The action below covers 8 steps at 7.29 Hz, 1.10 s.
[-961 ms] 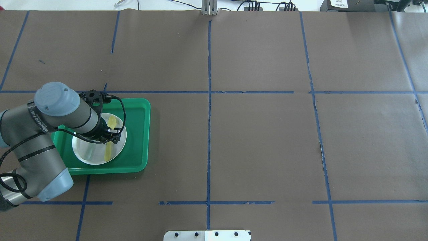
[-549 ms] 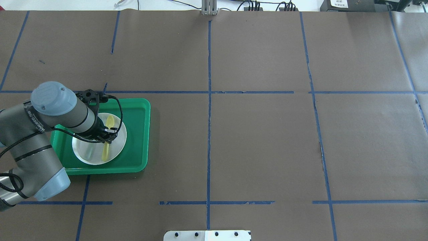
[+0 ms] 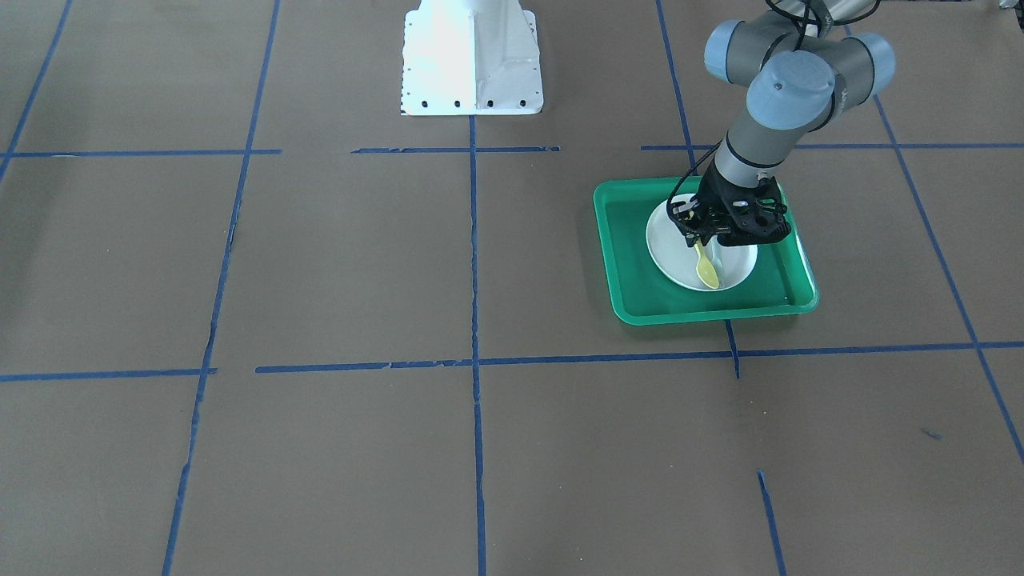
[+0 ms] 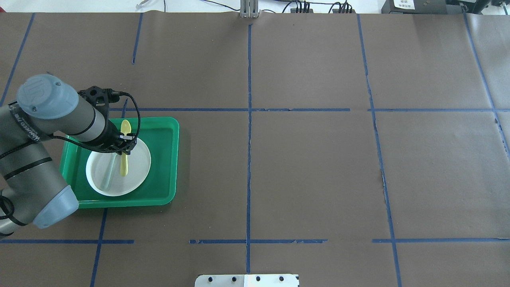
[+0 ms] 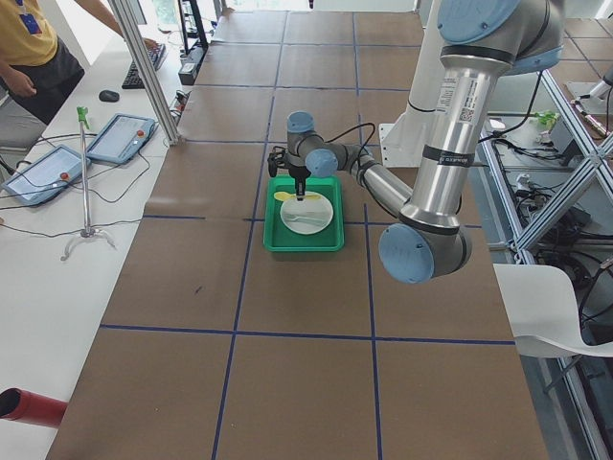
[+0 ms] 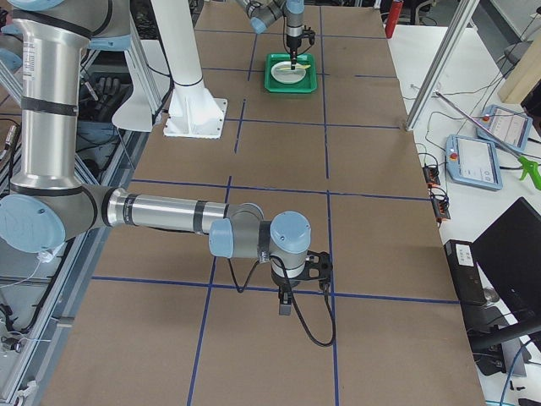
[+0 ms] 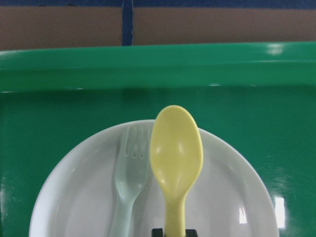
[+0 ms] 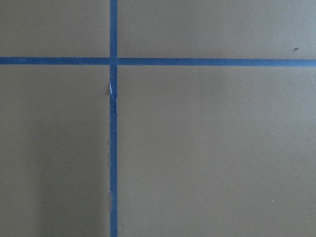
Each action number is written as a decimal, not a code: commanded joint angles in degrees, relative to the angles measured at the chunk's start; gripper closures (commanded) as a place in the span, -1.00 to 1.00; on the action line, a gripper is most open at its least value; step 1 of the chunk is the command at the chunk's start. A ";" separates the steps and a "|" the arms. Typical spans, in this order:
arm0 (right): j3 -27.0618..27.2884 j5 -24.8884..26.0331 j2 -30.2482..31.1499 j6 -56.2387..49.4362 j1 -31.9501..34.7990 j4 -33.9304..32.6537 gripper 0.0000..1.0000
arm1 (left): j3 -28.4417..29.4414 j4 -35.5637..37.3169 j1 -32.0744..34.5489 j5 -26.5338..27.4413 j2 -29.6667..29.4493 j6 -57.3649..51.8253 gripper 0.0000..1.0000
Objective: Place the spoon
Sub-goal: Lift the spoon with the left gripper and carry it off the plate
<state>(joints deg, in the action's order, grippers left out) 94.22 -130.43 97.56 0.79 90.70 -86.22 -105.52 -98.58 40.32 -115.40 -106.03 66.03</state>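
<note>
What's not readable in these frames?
Right gripper: open or shut unclear; only the exterior right view shows it, small.
Fork: handle cut off by wrist view's bottom edge; tines under the left gripper overhead.
Spoon: mid-handle hidden by the left gripper overhead.

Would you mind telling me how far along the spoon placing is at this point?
Done: the left gripper is shut on the yellow spoon, at its handle. In hand: the spoon hangs above the white plate, where the pale fork lies, inside the green tray. Left: setting it down and releasing.
</note>
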 commanded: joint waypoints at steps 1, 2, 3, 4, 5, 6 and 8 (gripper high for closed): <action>0.00 0.00 0.00 0.00 0.00 0.00 -1.00 | 3.90 0.94 -3.64 0.35 -5.75 5.84 1.00; 0.00 0.00 0.00 0.00 0.00 0.00 -1.00 | 4.01 0.94 -5.32 0.35 -6.03 6.91 1.00; 0.00 0.00 0.00 0.00 0.00 0.00 -1.00 | 4.18 0.94 -6.82 0.44 -6.29 7.52 1.00; 0.00 0.00 0.00 0.00 0.00 0.08 -1.00 | 4.18 0.94 -7.53 0.44 -6.21 7.53 0.46; 0.00 0.00 0.00 0.00 0.00 0.09 -1.00 | 4.18 0.94 -7.54 0.53 -5.77 7.44 -0.86; 0.00 0.00 0.00 -0.08 0.00 0.00 -1.00 | 3.92 1.02 -7.19 0.53 -5.51 7.44 -1.00; 0.00 0.00 0.00 0.00 0.00 0.00 -1.00 | 0.43 1.29 -2.22 0.00 -3.76 4.83 -1.00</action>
<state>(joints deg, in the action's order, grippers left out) 94.22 -130.43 97.56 0.77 90.70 -86.21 -103.01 -97.50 34.88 -115.04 -111.03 72.62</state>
